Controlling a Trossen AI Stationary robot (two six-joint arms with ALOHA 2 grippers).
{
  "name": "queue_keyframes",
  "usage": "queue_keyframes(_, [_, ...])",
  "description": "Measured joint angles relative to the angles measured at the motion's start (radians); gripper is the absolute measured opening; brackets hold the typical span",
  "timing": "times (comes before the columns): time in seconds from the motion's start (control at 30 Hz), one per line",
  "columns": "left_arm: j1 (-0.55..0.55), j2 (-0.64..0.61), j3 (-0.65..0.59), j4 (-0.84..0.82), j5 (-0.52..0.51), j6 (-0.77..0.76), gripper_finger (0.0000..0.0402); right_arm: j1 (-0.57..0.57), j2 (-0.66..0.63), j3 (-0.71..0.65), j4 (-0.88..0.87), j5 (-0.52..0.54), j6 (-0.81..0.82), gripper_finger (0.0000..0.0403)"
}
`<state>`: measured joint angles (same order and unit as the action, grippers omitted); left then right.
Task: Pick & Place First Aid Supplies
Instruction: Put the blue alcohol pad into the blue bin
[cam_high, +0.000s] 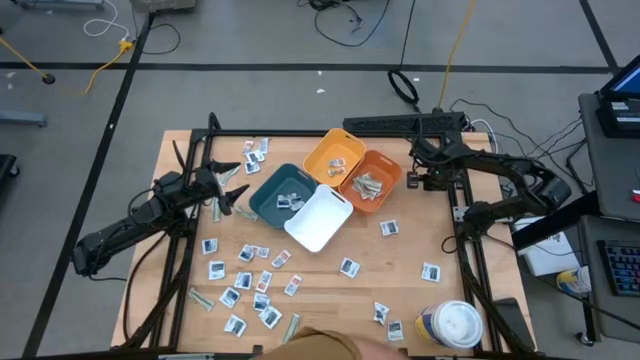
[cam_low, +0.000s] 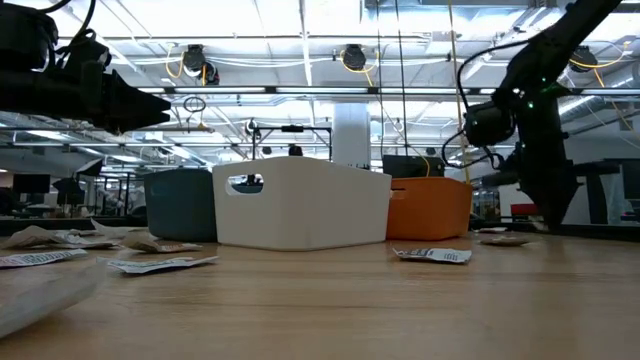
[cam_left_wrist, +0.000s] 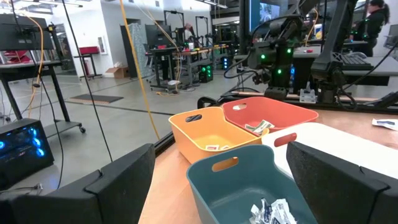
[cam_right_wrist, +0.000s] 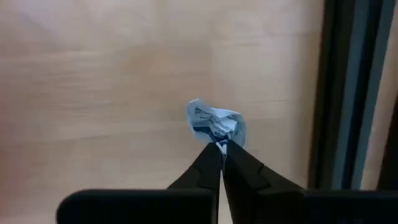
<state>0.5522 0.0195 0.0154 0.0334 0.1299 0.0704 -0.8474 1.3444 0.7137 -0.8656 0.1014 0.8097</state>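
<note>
Many small white packets (cam_high: 245, 270) lie scattered flat on the wooden table (cam_high: 400, 270), most of them near its front left. My right gripper (cam_high: 419, 179) stands at the far right, just past the orange bin (cam_high: 372, 180). It points straight down and is shut on one crumpled white-and-blue packet (cam_right_wrist: 214, 124). My left gripper (cam_high: 236, 192) hovers level at the table's left, open, with nothing between its fingers (cam_left_wrist: 124, 180). It faces the teal bin (cam_left_wrist: 239, 180). My right gripper pinches the crumpled packet by one edge (cam_right_wrist: 217, 139), only at the tips of its two fingers (cam_right_wrist: 208, 165). The fingers come from above, pointing down. The rest of the packet bunches out beyond the fingertips. I cannot tell whether it is clear of the table.
Four bins cluster at the table's middle: teal (cam_high: 283, 192), white (cam_high: 320, 217), yellow (cam_high: 334, 155) and orange, some holding packets (cam_left_wrist: 270, 211) or strips (cam_left_wrist: 258, 127). A round white-lidded tub (cam_high: 455, 325) stands at the front right. Black frame rails (cam_right_wrist: 351, 93) run along the table's right edge.
</note>
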Motion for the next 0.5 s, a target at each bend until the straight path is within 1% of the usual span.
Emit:
queue_keyframes(0.23, [0.0,0.0,0.0,0.0,0.0,0.0,0.0367,0.09,-0.048,0.117,-0.157,0.002,-0.029,0.0001])
queue_keyframes(0.5, [0.0,0.0,0.0,0.0,0.0,0.0,0.0367,0.241,-0.096,0.229,-0.291,0.003,0.003,0.0001])
